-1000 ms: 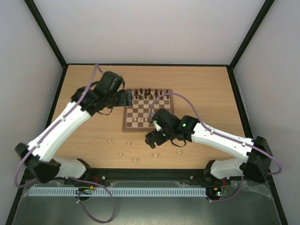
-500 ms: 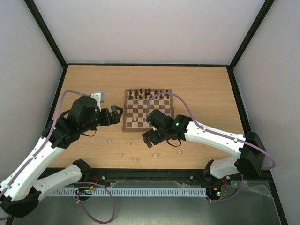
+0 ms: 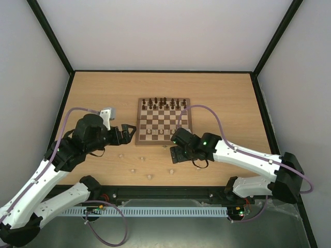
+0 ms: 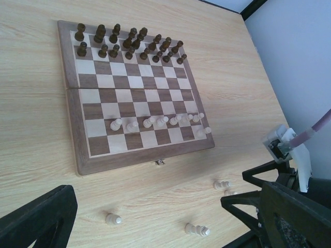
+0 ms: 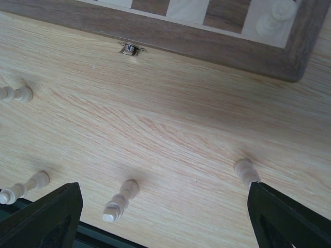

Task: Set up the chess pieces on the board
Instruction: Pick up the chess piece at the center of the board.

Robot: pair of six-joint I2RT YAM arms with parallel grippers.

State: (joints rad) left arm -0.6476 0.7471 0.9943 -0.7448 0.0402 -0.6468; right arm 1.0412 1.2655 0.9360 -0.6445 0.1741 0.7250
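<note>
On the worktop [image 3: 222, 93] in front of the chessboard [image 4: 68, 103], you are looking at several loose pale chess pieces [image 5: 119, 199], all standing upright. Others are standing in a crowded row on the board's near ranks, bunching toward its right side. From above they are showing as mere specks, so you are not making out which piece is which. The right wrist view is cutting the board down to its near border and latch [image 5: 130, 49], and one piece is running off the lower left corner. The dark chess pieces [image 4: 129, 44] are filling the far two ranks.

Your right end effector [image 3: 174, 153] is hanging spread wide over the loose pieces just off the board's near right corner, gripping nothing. Your left end effector [image 3: 128, 133] is also gaping and empty, beside the near left corner. A second ago it was reaching over the board's far left edge. It has drawn back since, while the right one has stayed near its corner.
</note>
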